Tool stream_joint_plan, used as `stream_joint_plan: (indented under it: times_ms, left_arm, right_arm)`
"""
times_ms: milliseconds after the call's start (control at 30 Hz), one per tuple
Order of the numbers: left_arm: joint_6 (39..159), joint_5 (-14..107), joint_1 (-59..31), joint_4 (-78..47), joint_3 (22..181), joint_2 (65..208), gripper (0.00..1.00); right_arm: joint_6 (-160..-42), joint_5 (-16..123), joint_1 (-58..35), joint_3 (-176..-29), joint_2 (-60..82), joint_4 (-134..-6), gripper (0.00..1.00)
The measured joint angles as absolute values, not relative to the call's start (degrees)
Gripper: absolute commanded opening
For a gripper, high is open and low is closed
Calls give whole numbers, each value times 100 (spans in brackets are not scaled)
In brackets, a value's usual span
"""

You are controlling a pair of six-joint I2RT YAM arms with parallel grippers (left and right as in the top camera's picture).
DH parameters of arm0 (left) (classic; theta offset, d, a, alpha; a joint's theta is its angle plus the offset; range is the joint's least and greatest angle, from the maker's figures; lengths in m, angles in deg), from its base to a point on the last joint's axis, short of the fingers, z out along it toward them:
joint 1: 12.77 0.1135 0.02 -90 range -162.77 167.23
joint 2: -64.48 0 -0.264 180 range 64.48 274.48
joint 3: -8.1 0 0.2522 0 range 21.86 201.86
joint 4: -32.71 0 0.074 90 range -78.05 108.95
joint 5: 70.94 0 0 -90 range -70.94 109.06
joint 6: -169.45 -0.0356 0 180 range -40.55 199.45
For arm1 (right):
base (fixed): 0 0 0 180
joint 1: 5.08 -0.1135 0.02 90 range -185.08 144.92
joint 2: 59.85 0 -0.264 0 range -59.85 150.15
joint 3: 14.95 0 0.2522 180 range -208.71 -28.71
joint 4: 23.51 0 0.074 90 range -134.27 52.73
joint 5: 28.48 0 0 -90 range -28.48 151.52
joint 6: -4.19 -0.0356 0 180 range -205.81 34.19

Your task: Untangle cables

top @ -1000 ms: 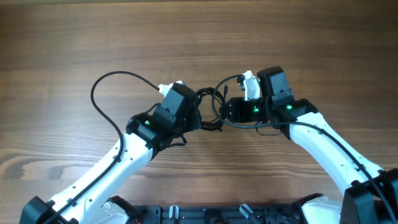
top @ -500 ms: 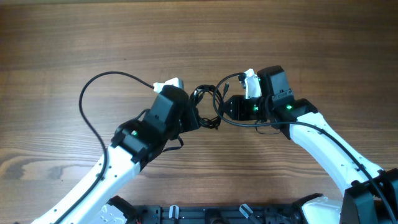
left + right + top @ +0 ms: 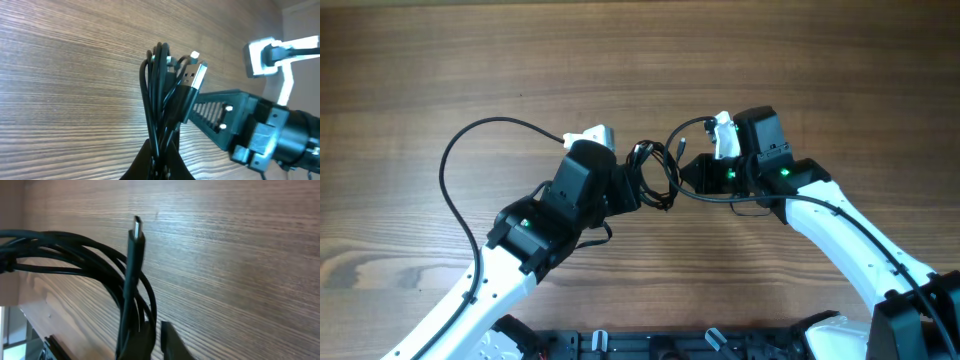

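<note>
Overhead: the cables point(image 3: 655, 170) form a small black tangle mid-table point(image 3: 620, 60), strung between the two arms. The left gripper point(image 3: 628, 192) meets the tangle's left side and the right gripper point(image 3: 688, 170) its right. Both sets of fingertips are hidden under the wrist housings, and single strands cannot be separated.

Left wrist: the jaws are closed tight on the bundle's lower end, which rises upright from them. A flat metal plug point(image 3: 194, 79) sticks out near the top. The pinch point is cropped by the lower edge.

Right wrist: the jaws are drawn together on the strand carrying a slim plug point(image 3: 136, 230). The contact is dark and partly cut off. The loops run out of frame to the left.
</note>
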State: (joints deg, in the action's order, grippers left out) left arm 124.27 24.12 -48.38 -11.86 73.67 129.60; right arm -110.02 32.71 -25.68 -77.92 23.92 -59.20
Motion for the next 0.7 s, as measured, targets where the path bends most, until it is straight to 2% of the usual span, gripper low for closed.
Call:
stream_joint_plan:
  times_ms: [267, 300, 333, 367, 433, 533, 700]
  left_arm:
    - [12429, 2493, -4838, -900, 7367, 12960, 4]
    - [12429, 2493, -4838, -900, 7367, 12960, 4]
    - [12429, 2495, -4838, -902, 7367, 12960, 4]
    - [12429, 2495, -4838, -906, 7367, 12960, 4]
    - [12429, 2495, -4838, -919, 7367, 12960, 4]
    - [12429, 2495, -4838, -933, 7367, 12960, 4]
    - [12429, 2266, -4838, -939, 7367, 12956, 4]
  right_arm:
    - [-10999, 4086, -2566, -7790, 2392, -6801, 5]
    - [-10999, 4189, -2568, -7790, 2392, -6834, 16]
    - [-10999, 4256, -2568, -7790, 2392, -6844, 34]
    - [-11002, 4313, -2568, -7790, 2392, -6860, 61]
    - [-11061, 4381, -2566, -7790, 2392, -6855, 98]
    - [-10973, 4248, -2568, -7790, 2392, -6799, 100]
    - [-10285, 3115, -2568, -7790, 2392, -6549, 100]
